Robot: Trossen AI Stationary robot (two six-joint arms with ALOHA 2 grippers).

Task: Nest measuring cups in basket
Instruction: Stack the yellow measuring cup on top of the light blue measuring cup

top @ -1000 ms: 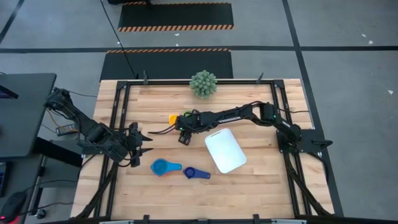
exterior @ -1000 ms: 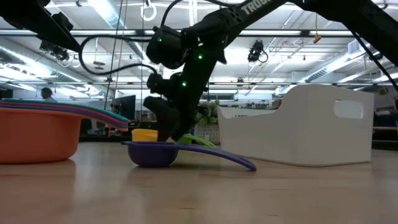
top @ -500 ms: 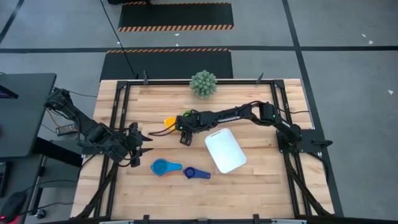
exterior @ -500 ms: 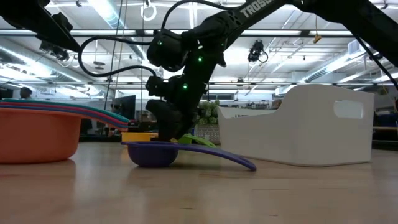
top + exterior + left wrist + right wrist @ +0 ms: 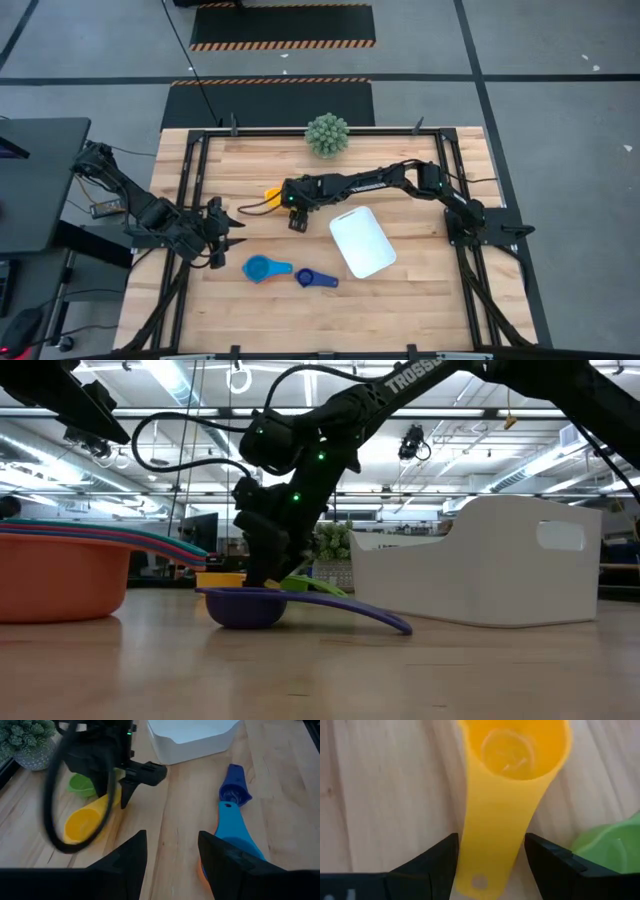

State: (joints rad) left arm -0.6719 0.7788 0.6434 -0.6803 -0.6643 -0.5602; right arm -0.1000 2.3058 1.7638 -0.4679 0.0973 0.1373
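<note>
Right end effector [image 5: 291,197] is low over the surface [image 5: 400,290], fingers apart and straddling the flat handle of the yellow cup [image 5: 507,780]; right wrist view shows wood between each finger and the handle edges, so not clamped yet. Yellow cup bowl lies just ahead of the fingertips, green cup [image 5: 82,785] just beside it, to one side of the end effector. Basket [image 5: 361,241] sits near, back toward the right arm's base side, nothing visible inside it from above. Light blue cup [image 5: 262,268] and dark blue cup [image 5: 318,279] lie touching or nearly so, well apart from the right end effector and close in front of the left one. Left end effector [image 5: 170,855] waits at the left edge of the surface, fingers apart, holding nothing.

Step in hand, as I judge it: grasp of the yellow cup by its handle, early in the task since no cup is in the basket. Next move calls for closing squarely on the handle, lifting clear of the green cup, then carrying to the basket. Thin flat handle may slip or pivot if pinched off-centre.
</note>
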